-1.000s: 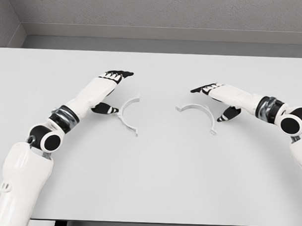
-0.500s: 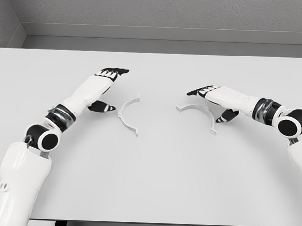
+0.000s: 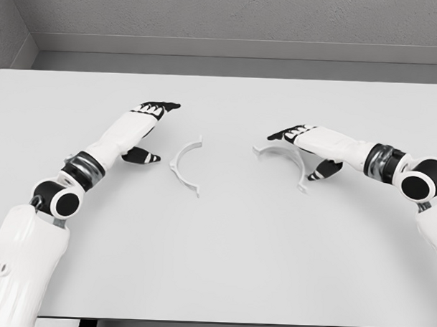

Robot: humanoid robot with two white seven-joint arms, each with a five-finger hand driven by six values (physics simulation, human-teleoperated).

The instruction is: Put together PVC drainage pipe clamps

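Note:
Two white half-ring clamp pieces lie on the white table (image 3: 222, 264). The left clamp half (image 3: 181, 164) curves open toward the right, just right of my left hand (image 3: 164, 131). That hand is open, with its fingers stretched above the piece and its thumb beside it, apart from it. The right clamp half (image 3: 282, 151) arches open downward. My right hand (image 3: 290, 155) straddles it with fingers spread over its top and thumb at its right leg. That hand looks open and in contact with the piece.
A grey wall (image 3: 231, 20) rises behind the table's far edge. Both arms reach in low over the table from the two sides. A gap of bare table separates the two clamp halves.
My left hand has drawn back to the left, away from its clamp half. My right hand has slid left, and the right clamp half has shifted slightly left and up with it.

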